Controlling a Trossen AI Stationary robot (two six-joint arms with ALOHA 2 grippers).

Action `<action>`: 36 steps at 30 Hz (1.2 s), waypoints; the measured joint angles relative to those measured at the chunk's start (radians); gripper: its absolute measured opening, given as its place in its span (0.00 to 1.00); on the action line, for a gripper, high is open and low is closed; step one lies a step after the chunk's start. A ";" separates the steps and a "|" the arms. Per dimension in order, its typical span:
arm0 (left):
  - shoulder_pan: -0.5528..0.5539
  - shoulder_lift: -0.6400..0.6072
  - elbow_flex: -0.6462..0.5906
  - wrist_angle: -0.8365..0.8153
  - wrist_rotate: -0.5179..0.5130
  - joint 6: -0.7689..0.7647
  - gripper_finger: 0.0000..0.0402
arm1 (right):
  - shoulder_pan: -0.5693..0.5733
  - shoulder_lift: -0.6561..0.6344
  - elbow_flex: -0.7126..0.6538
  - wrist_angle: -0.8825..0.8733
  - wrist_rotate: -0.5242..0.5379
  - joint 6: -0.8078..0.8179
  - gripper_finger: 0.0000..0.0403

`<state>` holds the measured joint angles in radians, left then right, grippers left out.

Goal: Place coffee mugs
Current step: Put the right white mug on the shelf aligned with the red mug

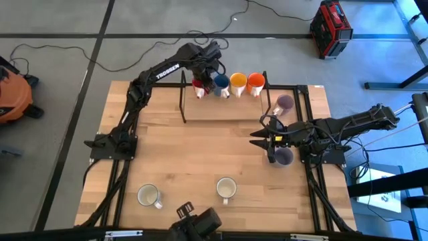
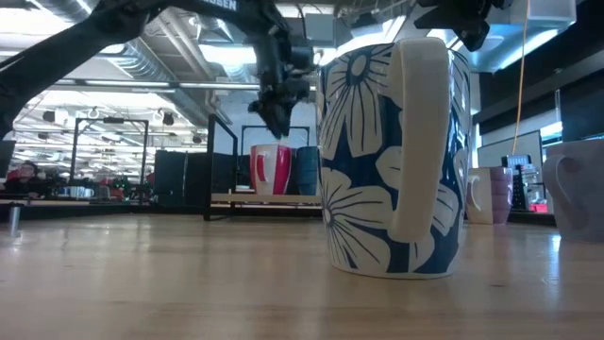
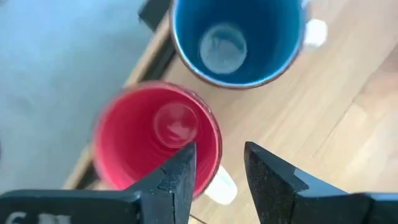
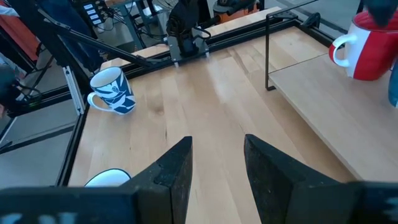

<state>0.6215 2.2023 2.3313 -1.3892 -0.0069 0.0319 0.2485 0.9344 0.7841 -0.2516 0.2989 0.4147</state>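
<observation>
Hovering with parted, empty fingers above rigid, glazed, likely slippery red mug (image 3: 155, 146), rim-wall pinch near three o'clock judged best.

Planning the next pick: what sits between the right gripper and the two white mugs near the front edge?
Bare tabletop, per the high view, between right gripper and white mugs.

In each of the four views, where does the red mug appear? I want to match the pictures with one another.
High view: red mug at the far edge, left end of the mug row, under the left gripper.
Low view: centre background, behind the floral mug.
Left wrist view: lower left, seen from above.
Right wrist view: upper right.
Shared landmark: the blue mug beside it.
</observation>
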 joint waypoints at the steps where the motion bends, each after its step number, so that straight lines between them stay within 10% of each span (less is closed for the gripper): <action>1: -0.007 -0.009 0.021 0.000 -0.013 0.003 0.33 | 0.000 0.000 0.000 0.000 0.000 0.000 0.33; 16: -0.223 -0.260 0.010 0.102 -0.024 0.073 0.33 | 0.001 0.000 0.000 0.000 0.004 0.001 0.33; 36: -0.658 -0.304 -0.107 0.239 0.001 0.030 0.33 | 0.000 0.000 0.000 0.014 -0.030 0.001 0.33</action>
<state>-0.0367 1.8988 2.2241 -1.1501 -0.0056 0.0618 0.2481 0.9348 0.7841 -0.2374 0.2691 0.4156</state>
